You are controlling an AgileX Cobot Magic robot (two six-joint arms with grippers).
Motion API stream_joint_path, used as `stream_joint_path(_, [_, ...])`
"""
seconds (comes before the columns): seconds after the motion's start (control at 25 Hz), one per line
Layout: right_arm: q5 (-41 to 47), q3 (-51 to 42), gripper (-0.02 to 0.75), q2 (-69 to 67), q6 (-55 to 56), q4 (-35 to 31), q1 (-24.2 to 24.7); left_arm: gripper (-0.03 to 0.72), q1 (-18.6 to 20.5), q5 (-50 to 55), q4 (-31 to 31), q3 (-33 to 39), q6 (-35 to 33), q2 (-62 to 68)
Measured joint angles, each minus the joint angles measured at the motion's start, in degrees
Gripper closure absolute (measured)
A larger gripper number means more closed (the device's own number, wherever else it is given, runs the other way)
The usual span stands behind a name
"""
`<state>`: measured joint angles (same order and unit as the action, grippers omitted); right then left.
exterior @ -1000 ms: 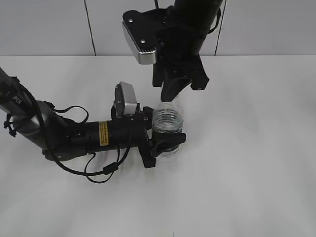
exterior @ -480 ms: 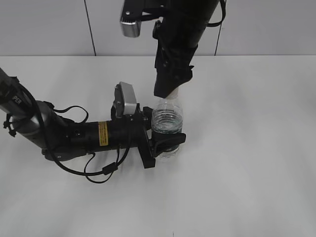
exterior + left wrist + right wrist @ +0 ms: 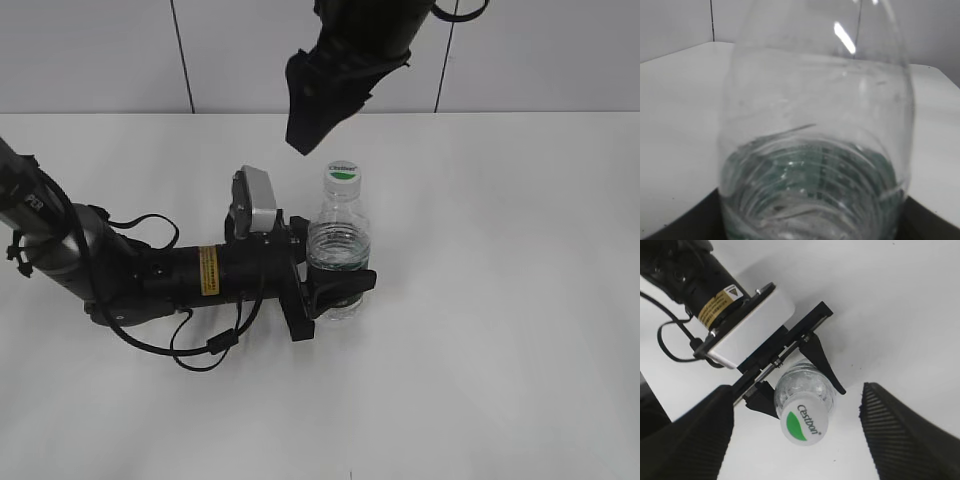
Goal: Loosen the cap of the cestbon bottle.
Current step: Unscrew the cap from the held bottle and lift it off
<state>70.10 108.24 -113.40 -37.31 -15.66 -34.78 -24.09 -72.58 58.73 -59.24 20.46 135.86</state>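
The cestbon bottle [image 3: 340, 250] stands upright on the white table, clear, with ribbed shoulders and a green band low down. Its white cap [image 3: 343, 172] with a green leaf mark sits on top, uncovered. My left gripper [image 3: 336, 288] lies low on the table and is shut on the bottle's lower body; in the left wrist view the bottle [image 3: 815, 150] fills the frame. My right gripper [image 3: 300, 140] hangs above and left of the cap, open and touching nothing. From the right wrist view the cap [image 3: 804, 422] shows below, between the spread fingers [image 3: 900, 435].
The left arm [image 3: 150, 270] and its looping cables [image 3: 210, 345] lie across the table's left half. The bare white table [image 3: 500, 330] stretches to the right and front. A panelled wall [image 3: 100, 60] closes the back.
My right gripper has opened, let go of the cap and risen up and to the left. The cap, hidden before, is now in plain view. The left gripper and bottle have stayed put.
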Motion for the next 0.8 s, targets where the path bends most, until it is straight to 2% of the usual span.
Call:
stream_joint_path(0.16, [0.0,0.03,0.15,1.8,16.56,2.6,0.0,0.28,0.0,0.0,0.0,0.0,0.0,0.0])
stream_joint_path(0.4, [0.0,0.03,0.151,2.39,30.8,4.35,0.0,0.28,0.0,0.0,0.05,0.0,0.0,0.0])
stream_joint_path(0.8, [0.0,-2.9,0.151,2.64,36.25,2.96,0.0,0.28,0.0,0.0,0.05,0.0,0.0,0.0])
